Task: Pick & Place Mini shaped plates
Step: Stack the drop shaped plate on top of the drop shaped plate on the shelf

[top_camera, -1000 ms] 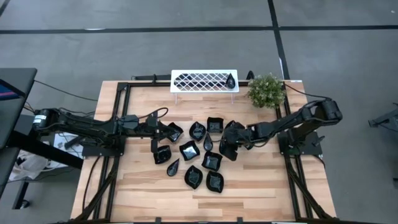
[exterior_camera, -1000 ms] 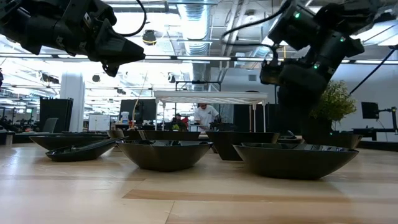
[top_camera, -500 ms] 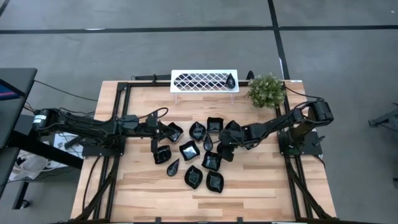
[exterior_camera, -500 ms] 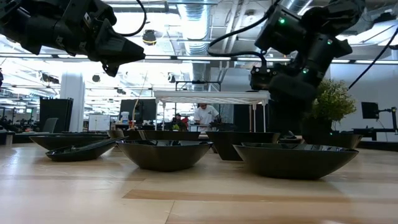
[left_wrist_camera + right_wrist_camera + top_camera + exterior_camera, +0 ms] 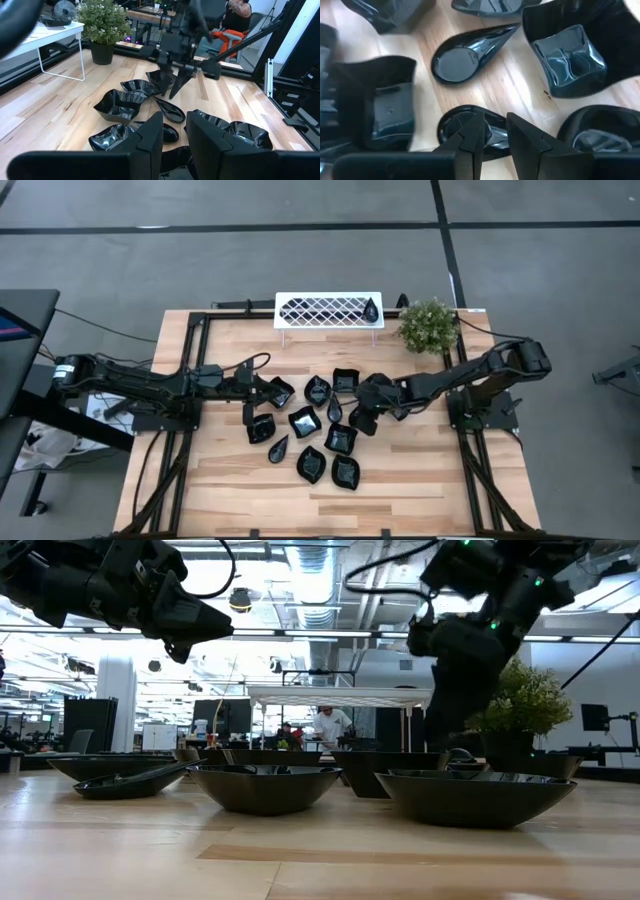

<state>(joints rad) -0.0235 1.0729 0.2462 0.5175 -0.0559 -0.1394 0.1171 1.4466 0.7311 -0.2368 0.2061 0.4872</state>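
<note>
No readable text, label, brand, number or sign anywhere in the four views. Nothing legible on the glossy black mini dishes (image 5: 305, 421), on the white lattice rack (image 5: 328, 310), on the dark arms or on the pale wooden surface (image 5: 420, 480). Room fittings behind, seen from the low and left wrist views, too far off to read.

About ten mini shaped plates (image 5: 305, 421), one white rack (image 5: 328, 310), one potted plant (image 5: 428, 325).
</note>
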